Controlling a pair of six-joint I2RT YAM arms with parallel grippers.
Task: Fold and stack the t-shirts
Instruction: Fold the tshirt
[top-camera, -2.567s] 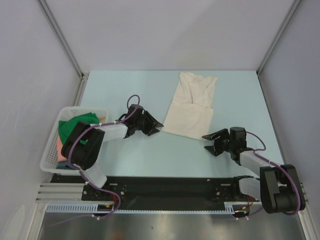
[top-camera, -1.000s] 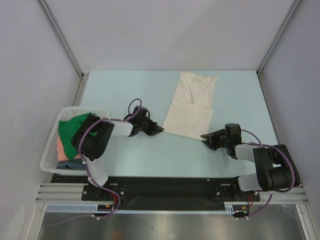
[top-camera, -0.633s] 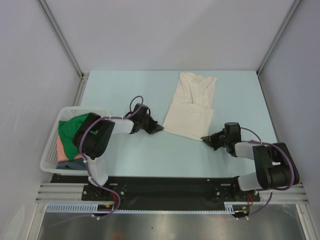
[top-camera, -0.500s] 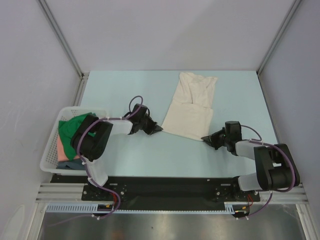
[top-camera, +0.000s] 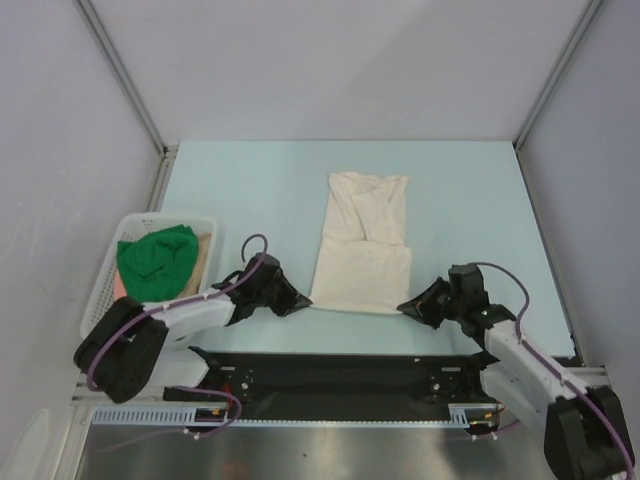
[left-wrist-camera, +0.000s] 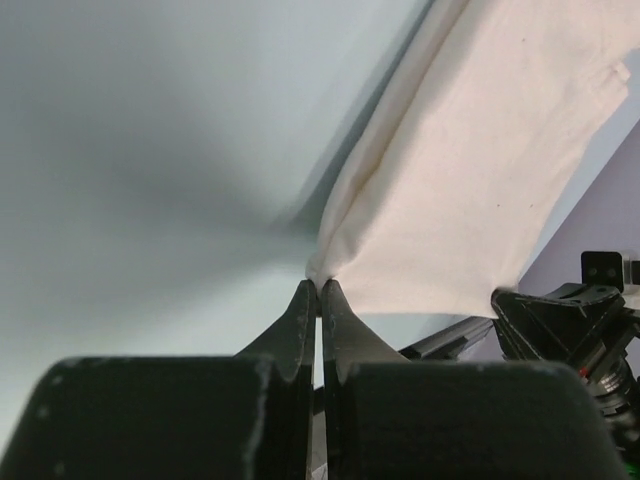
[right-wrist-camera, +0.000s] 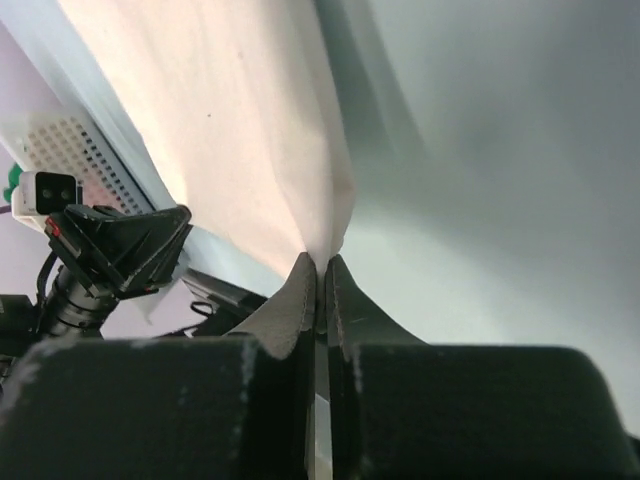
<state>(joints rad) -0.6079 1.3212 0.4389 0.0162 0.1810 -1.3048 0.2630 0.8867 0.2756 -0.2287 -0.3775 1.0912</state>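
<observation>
Cream t-shirt (top-camera: 362, 245) lies flat, its near hem stretched between both grippers. The top and right wrist views show the basket (top-camera: 105, 290) holding a green t-shirt (top-camera: 157, 257), outboard of the left gripper (top-camera: 303, 302). Wrist views show the left gripper and right gripper (top-camera: 404, 307) each pinched tight on a hem corner.

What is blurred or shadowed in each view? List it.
Top external: sharp, evenly lit, the cream t-shirt casts almost no shadow. Left wrist: the dark housing behind the jaws is blurred; a broad soft shadow darkens the table left of the shirt. Right wrist: same near blur, grey shadow right of the cloth.
</observation>
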